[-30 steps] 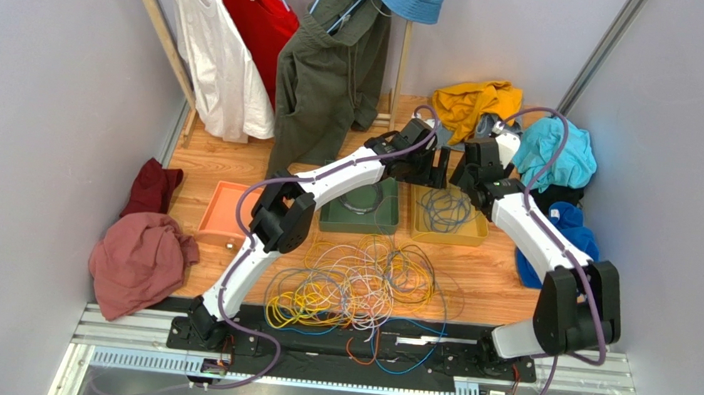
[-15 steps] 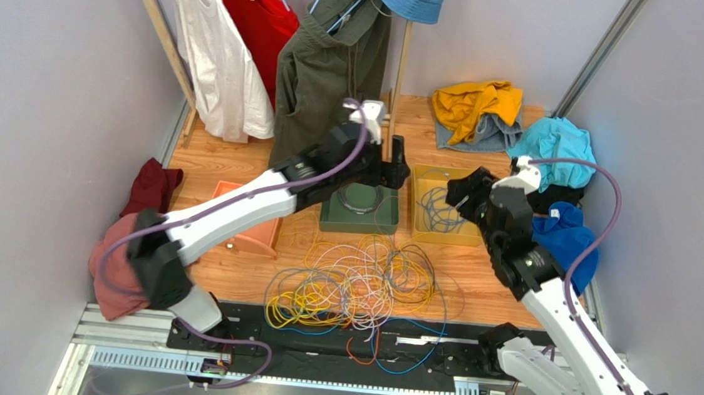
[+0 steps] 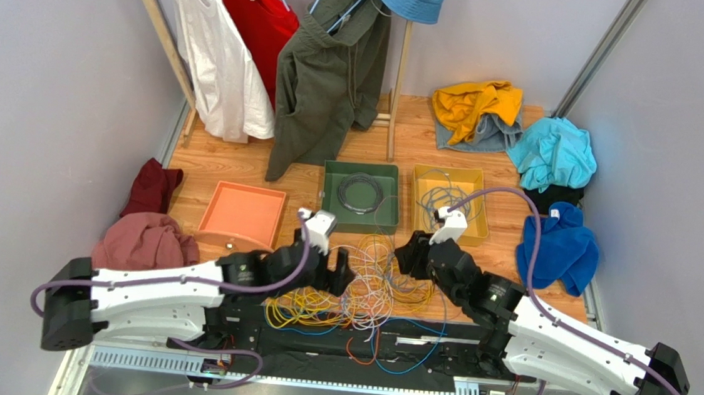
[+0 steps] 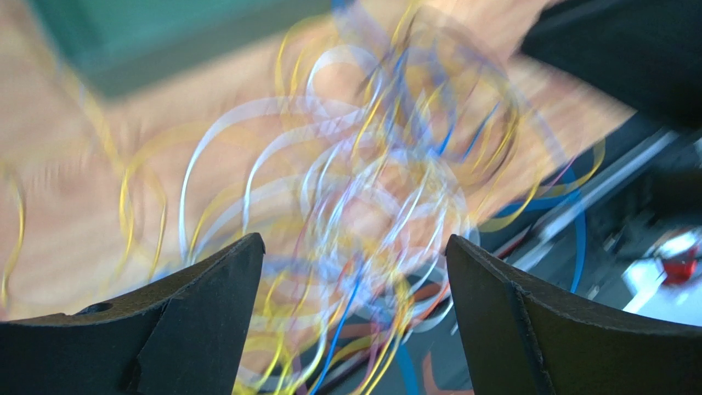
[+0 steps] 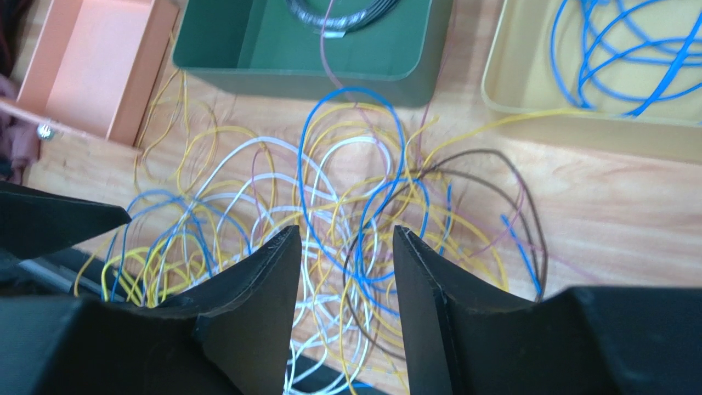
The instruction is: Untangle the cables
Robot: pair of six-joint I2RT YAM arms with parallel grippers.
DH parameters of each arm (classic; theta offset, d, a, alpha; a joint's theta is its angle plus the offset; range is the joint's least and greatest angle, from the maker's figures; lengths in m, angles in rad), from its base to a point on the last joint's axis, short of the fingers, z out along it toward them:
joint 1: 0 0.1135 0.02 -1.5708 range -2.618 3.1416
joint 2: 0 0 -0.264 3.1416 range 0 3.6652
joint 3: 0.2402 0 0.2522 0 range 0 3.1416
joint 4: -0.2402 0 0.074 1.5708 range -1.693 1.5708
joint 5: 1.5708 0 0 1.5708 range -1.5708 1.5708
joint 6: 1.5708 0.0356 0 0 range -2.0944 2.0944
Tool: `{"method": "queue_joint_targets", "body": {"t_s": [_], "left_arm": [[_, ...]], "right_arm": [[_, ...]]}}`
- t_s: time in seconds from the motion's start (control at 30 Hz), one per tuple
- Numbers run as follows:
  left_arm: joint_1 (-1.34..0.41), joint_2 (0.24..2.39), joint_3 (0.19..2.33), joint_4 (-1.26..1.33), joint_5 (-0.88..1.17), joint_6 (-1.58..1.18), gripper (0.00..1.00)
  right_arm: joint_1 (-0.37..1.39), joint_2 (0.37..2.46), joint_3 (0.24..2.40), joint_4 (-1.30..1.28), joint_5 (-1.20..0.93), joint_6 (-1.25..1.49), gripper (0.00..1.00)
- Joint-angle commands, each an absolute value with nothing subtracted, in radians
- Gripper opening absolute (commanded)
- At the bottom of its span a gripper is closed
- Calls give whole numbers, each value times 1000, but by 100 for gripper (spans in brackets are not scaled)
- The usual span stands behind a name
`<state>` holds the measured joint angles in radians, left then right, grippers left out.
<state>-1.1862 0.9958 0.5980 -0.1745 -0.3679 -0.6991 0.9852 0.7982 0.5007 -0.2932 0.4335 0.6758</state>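
Observation:
A tangled heap of thin yellow, blue, white and orange cables point(image 3: 367, 288) lies on the wooden table near its front edge. It also shows blurred in the left wrist view point(image 4: 362, 206) and sharp in the right wrist view point(image 5: 329, 206). My left gripper point(image 3: 340, 274) hovers at the heap's left side, open and empty, its fingertips point(image 4: 239, 271) wide apart. My right gripper point(image 3: 409, 259) hovers at the heap's right side, open with a narrower gap, nothing between its fingertips point(image 5: 276, 263). A dark coil lies in the green tray point(image 3: 330, 216). Blue cables lie in the yellow tray point(image 3: 476, 234).
An orange tray point(image 3: 241, 212) sits at the left, empty. Clothes lie piled at the left point(image 3: 139, 256) and right point(image 3: 560, 237), and more hang on a rack point(image 3: 328, 64) at the back. A black rail point(image 3: 354, 339) runs along the near edge.
Both arms have swung back from the far trays and now hover over the cable heap at the front. The heap itself has not moved.

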Motion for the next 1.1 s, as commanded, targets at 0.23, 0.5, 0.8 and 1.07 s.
{"method": "queue_joint_targets", "body": {"t_s": [0.23, 0.5, 0.8, 1.07], "left_arm": [[-1232, 445, 365, -328, -474, -861, 85], [-1232, 460, 356, -350, -445, -899, 83], [-1233, 480, 354, -328, -436, -896, 83], [-1233, 381, 383, -402, -477, -849, 82]], "right_arm": [[1291, 733, 434, -267, 537, 719, 49], [1476, 925, 425, -261, 505, 823, 55], [1534, 1087, 429, -236, 534, 874, 44], [1627, 971, 685, -545, 760, 839, 0]]}}
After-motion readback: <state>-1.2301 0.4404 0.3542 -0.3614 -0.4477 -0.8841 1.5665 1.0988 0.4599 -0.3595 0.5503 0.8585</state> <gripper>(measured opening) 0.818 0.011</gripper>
